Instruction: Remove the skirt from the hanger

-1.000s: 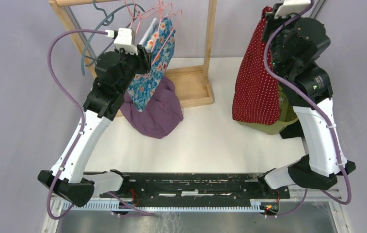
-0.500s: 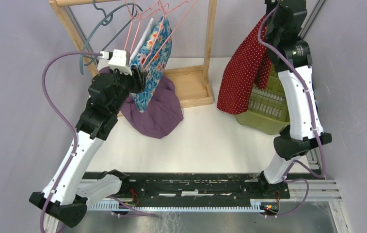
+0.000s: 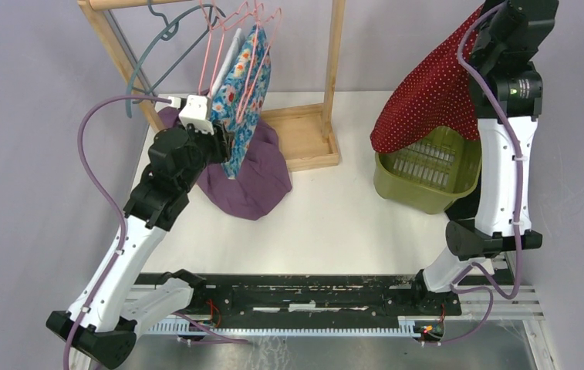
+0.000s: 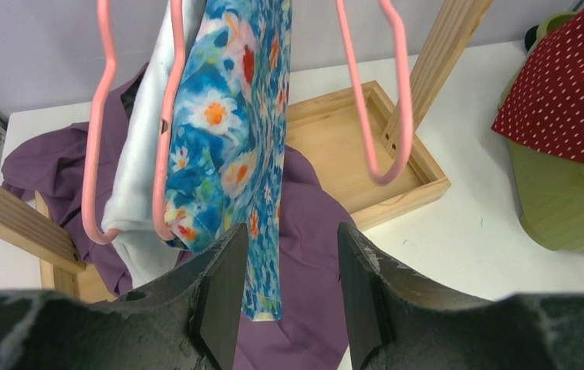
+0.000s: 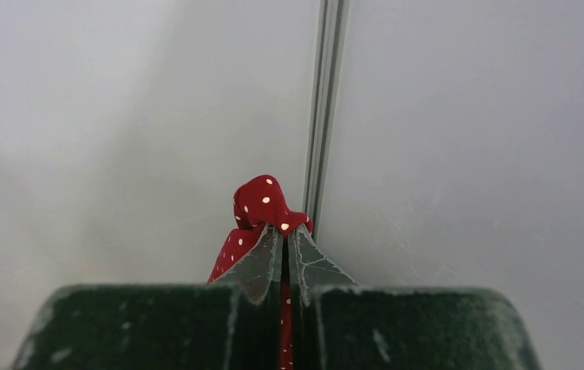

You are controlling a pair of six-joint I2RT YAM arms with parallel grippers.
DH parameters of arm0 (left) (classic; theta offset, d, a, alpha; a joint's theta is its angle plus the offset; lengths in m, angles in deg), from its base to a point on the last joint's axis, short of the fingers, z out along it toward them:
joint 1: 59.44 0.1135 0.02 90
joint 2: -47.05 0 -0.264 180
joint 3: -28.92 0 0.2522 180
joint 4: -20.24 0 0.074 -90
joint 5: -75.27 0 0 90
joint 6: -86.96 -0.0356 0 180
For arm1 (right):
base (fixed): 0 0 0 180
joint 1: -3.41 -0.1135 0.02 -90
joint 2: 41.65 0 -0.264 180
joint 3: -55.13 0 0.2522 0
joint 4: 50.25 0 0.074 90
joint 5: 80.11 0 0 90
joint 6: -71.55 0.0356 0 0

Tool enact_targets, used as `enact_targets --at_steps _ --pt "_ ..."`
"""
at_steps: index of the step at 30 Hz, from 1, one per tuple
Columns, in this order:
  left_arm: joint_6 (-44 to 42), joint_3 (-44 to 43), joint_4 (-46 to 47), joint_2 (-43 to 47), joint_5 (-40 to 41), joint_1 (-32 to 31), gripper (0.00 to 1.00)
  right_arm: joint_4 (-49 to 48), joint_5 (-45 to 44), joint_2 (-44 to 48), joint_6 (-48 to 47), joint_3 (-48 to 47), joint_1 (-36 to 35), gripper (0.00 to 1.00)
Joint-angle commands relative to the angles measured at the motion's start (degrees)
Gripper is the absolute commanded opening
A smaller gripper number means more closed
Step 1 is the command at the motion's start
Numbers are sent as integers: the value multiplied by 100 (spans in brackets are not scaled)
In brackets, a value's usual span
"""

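Right gripper (image 5: 288,230) clamped on red dotted skirt (image 3: 427,100) over the basket (image 3: 426,196); left gripper (image 4: 292,235) agape beside floral skirt (image 4: 231,146).

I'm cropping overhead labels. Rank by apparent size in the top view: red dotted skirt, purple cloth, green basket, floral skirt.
1. red dotted skirt, though held up nearer the camera.
2-3. purple cloth and green basket: about alike, both partly covered.
4. floral skirt.

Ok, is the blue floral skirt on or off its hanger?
On: blue floral skirt hangs from a pink wire hanger.
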Motion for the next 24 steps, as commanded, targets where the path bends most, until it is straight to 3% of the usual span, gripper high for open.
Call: enact_targets --at_steps 1,11,24 --pt "214 80 131 117 97 2 53 -606 -77 199 47 -141 197 1" --pt "201 203 148 156 68 -3 53 -737 -152 246 -31 -365 491 1" --pt "246 316 256 131 -35 6 53 -1132 -656 678 -682 208 676 1"
